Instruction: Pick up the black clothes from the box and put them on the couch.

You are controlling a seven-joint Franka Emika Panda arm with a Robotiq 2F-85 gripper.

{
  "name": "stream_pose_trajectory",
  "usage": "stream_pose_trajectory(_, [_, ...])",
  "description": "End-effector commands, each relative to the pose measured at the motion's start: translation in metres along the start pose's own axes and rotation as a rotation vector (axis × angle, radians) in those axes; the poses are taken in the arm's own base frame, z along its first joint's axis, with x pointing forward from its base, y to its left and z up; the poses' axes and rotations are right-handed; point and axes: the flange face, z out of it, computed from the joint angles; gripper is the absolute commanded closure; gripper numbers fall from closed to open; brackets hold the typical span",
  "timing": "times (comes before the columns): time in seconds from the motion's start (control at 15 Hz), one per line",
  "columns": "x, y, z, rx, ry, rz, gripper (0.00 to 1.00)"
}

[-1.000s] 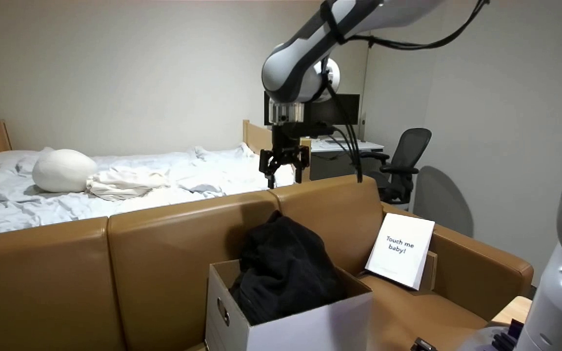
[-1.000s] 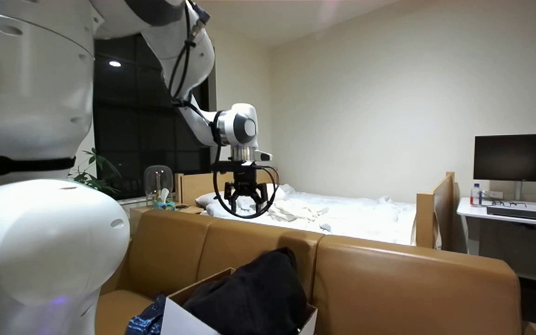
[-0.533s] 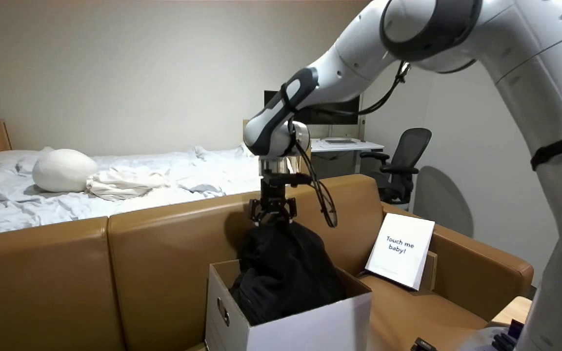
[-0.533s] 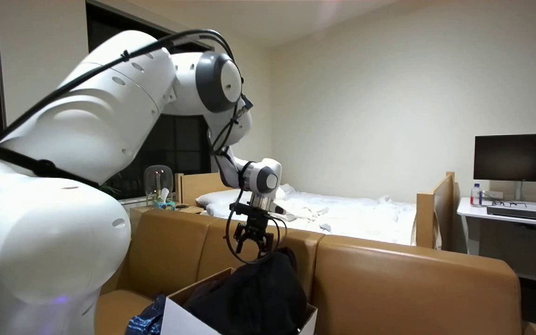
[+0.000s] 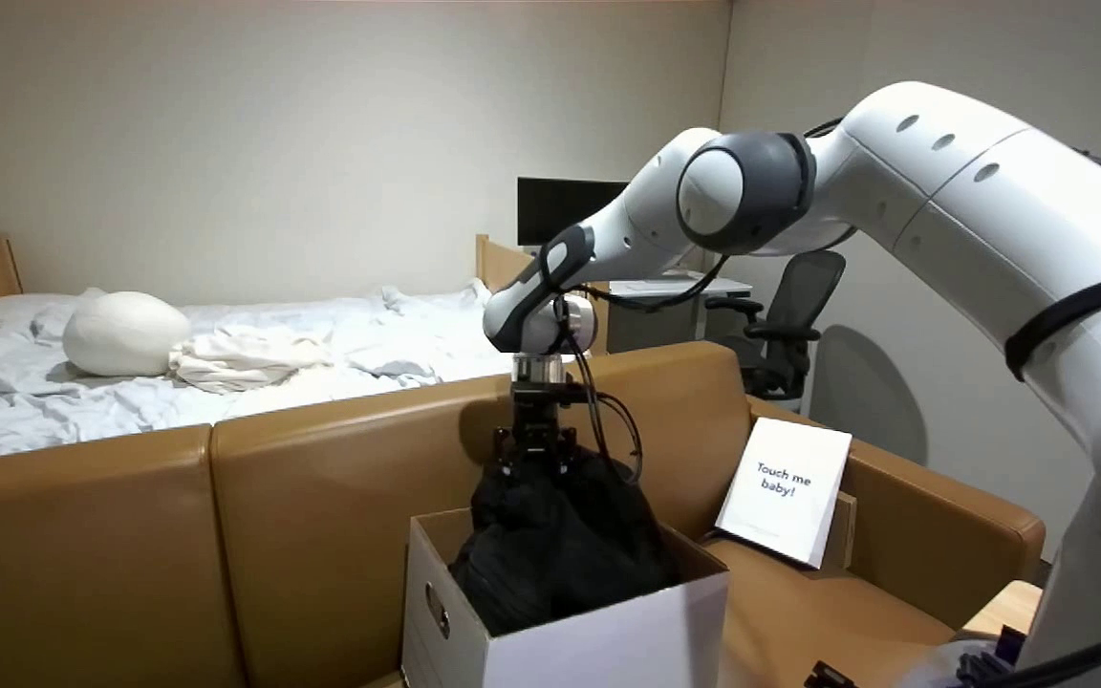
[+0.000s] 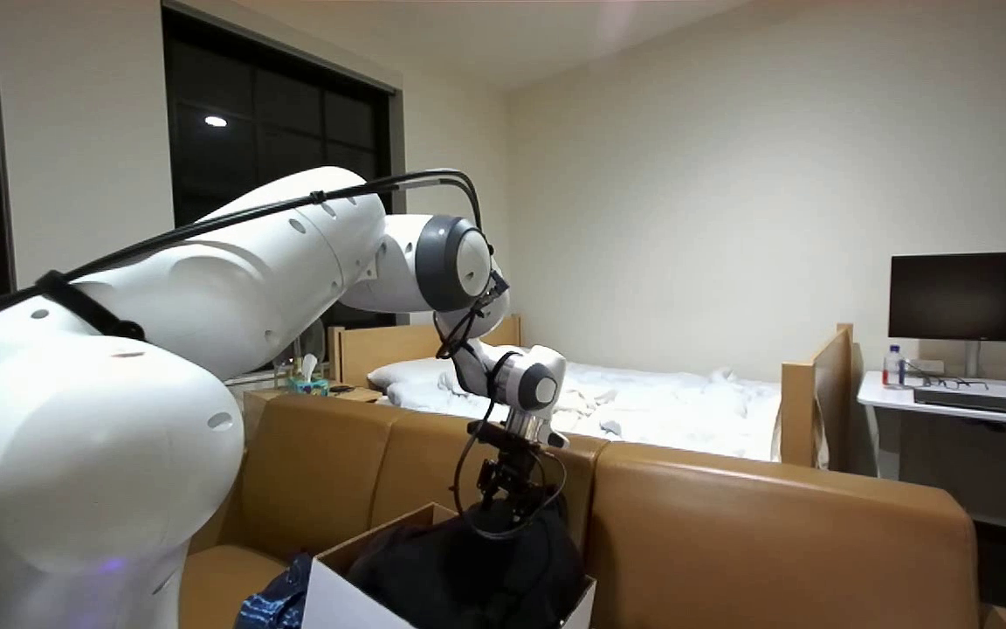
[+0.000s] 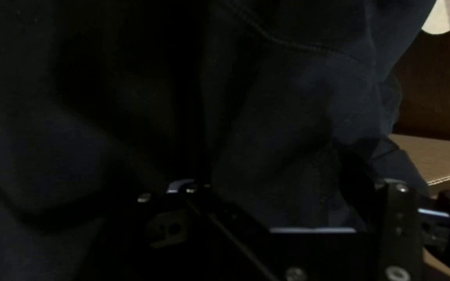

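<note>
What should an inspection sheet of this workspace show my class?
Surface: wide tan-brown leather couch
Job's things: white rectangular cardboard box, soft black fabric clothes heaped above its rim
Clutter: white rectangular printed card leaning at the couch's end; blue patterned fabric beside the box
Grippers: black jointed fingers, apart at the clothes' top; tips hidden
Cables: black cables hanging in loops
Surroundings: white-sheeted wooden bed; white desk; flat black monitor
</note>
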Motion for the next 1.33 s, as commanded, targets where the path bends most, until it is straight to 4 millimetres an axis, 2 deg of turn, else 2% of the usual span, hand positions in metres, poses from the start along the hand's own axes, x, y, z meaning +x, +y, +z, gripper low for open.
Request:
stream_pose_trajectory(0.0, [0.011, -0.01, -0.001, -0.002, -0.055, 0.034, 0.46])
stream_pose_trajectory(0.47, [0.012, -0.014, -0.002, 0.006, -0.178, 0.011, 0.93])
stream_pose_trajectory(0.67, [-0.002, -0.025, -0.008, 0.011, -0.232, -0.068, 1.0])
stream_pose_trajectory(0.8, [-0.021, -0.037, -0.025, -0.006, -0.235, -0.142, 0.97])
stream_pose_trajectory(0.93, [-0.044, -0.044, -0.059, -0.036, -0.196, -0.164, 0.98])
stream_pose_trajectory(1.07, [-0.056, -0.048, -0.091, -0.074, -0.092, -0.156, 0.98])
stream_pose_trajectory(1.27, [-0.082, -0.049, -0.149, -0.103, 0.036, -0.143, 0.98])
